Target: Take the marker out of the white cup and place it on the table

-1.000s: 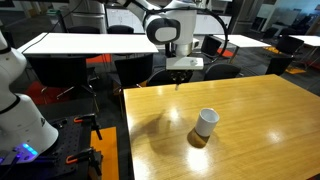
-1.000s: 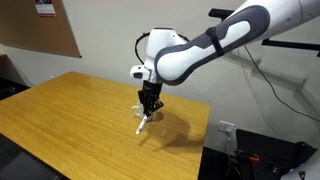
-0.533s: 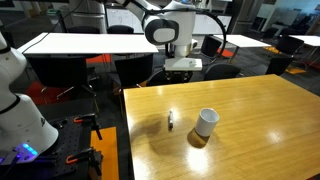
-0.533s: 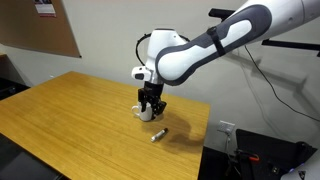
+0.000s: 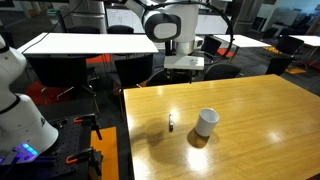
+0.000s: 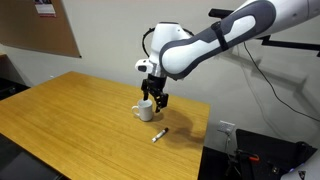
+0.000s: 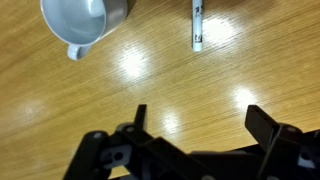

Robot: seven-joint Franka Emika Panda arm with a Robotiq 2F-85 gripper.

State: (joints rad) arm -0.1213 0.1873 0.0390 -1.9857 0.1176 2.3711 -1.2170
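Observation:
The marker (image 5: 171, 122) (image 6: 158, 134) lies flat on the honey-coloured table (image 5: 260, 110) (image 6: 60, 120), a short way from the white cup (image 5: 206, 122) (image 6: 146, 110), which stands upright. In the wrist view the marker (image 7: 197, 25) is near the top, ahead of my jaws, lying lengthwise, and the cup (image 7: 85, 22) sits off to its left with a small handle showing. My gripper (image 7: 200, 118) (image 6: 158, 98) (image 5: 184, 70) hangs above the table with its jaws wide apart and nothing between them.
White-topped tables (image 5: 90, 42) with black chairs (image 5: 135, 65) stand behind the wooden table. My own white base (image 5: 15, 95) is beside the table's edge. A cork board (image 6: 40, 25) hangs on the wall.
My gripper held the marker a second ago, then opened. The marker now lies on the table, and the gripper has risen a little.

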